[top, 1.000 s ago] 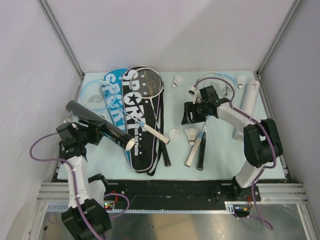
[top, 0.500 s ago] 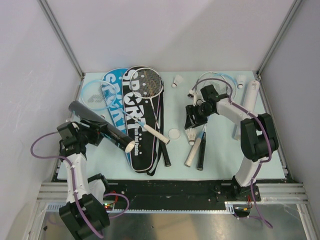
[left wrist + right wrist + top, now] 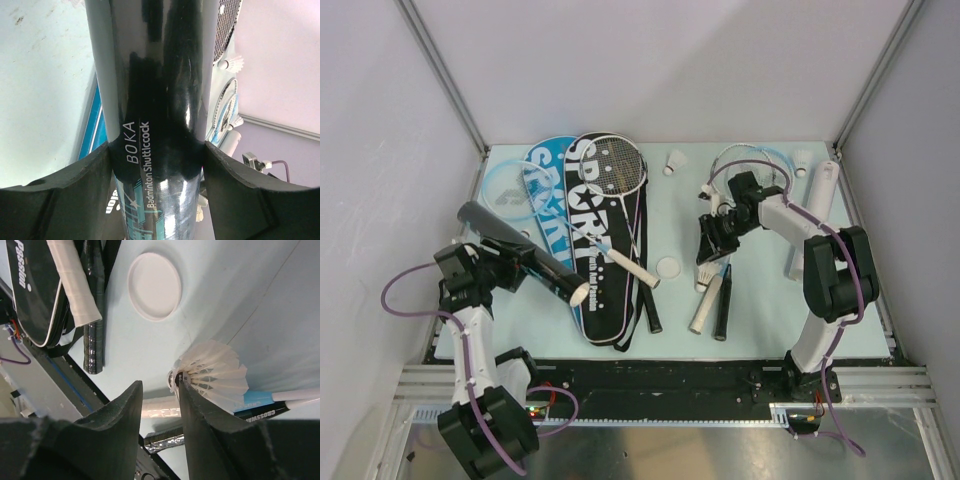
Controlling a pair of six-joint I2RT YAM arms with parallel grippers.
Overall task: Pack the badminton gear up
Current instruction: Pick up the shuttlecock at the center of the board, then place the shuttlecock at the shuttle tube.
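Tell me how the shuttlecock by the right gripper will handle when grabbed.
Probably light: the shuttlecock is mostly thin white feathers. Those look crushable, so the cork base seems the safer grip. Seemingly on its side, it would likely roll in an arc if nudged.

black tube [image 3: 160, 100]: glossy plastic | shuttlecock [image 3: 215, 372]: white feathers | table [image 3: 240, 290]: matt
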